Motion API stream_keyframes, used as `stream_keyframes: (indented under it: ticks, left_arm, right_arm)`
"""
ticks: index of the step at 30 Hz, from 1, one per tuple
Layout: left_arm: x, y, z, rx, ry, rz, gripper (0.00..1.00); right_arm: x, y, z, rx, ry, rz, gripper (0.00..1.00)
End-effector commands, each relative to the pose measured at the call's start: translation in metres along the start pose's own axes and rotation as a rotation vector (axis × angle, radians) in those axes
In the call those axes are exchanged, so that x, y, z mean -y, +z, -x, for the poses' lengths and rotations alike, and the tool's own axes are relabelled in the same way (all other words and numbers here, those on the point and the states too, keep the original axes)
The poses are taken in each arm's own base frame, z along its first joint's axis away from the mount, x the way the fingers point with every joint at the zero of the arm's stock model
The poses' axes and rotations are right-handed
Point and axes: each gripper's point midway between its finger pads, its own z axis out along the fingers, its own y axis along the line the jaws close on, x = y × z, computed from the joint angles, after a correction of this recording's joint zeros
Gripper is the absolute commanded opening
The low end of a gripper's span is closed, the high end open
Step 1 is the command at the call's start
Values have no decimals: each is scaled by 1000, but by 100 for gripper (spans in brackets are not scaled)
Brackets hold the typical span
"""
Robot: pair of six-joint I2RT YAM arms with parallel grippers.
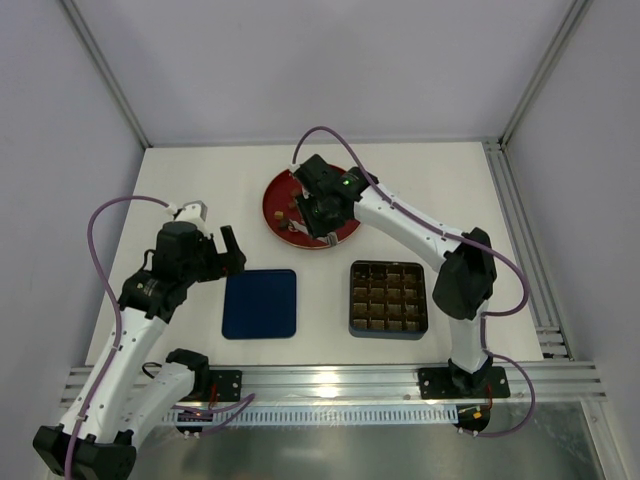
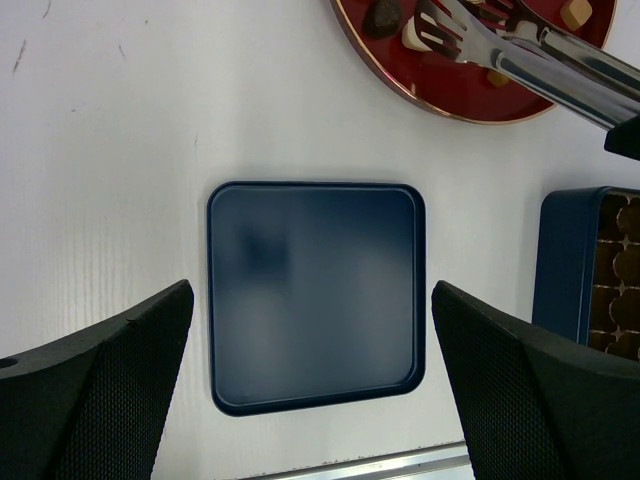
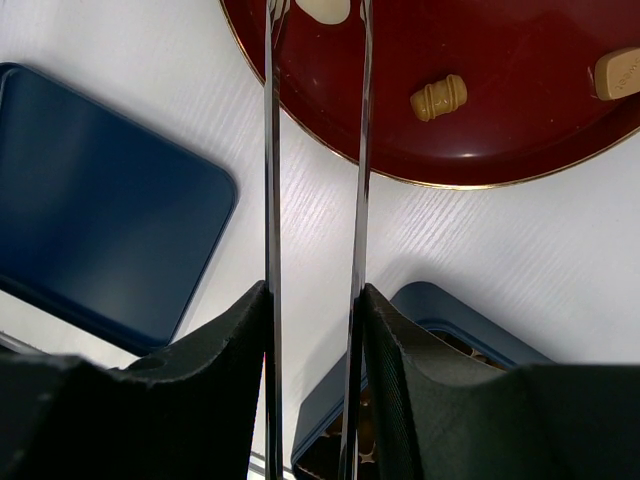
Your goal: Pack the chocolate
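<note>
The chocolates (image 1: 291,212) are small brown and cream pieces on a red plate (image 1: 272,200). My right gripper (image 1: 322,215) is shut on metal tongs (image 3: 268,150), whose two blades run out between my fingers (image 3: 315,320) over the plate (image 3: 480,130). The tong tips flank a cream piece (image 3: 322,8) at the frame edge; whether they touch it is cut off. A light-brown piece (image 3: 438,98) lies loose nearby. My left gripper (image 1: 232,250) is open and empty, hovering over the far edge of the dark-blue lid (image 2: 315,295). The tongs (image 2: 520,55) also show in the left wrist view.
The blue box with the brown gridded tray (image 1: 389,298) sits right of the lid (image 1: 261,304). The aluminium rail (image 1: 340,380) runs along the near table edge. Frame posts stand at the back corners.
</note>
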Motion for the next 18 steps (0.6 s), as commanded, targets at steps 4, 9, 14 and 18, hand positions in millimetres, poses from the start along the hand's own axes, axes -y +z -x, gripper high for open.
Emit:
stream_keyframes:
  ticks: [4, 9, 14, 18]
  left_arm:
    - [0, 1, 5, 22, 13, 1, 100]
    - [0, 1, 5, 21, 13, 4, 100]
    - [0, 1, 5, 20, 13, 5, 100]
    - [0, 1, 5, 19, 15, 3, 100]
  right_arm:
    - [-2, -3, 11, 35, -15, 10, 43]
    - [-2, 4, 10, 23, -19, 13, 43]
    - [-3, 11, 6, 6, -19, 17, 43]
    - [-4, 15, 8, 4, -19, 18, 43]
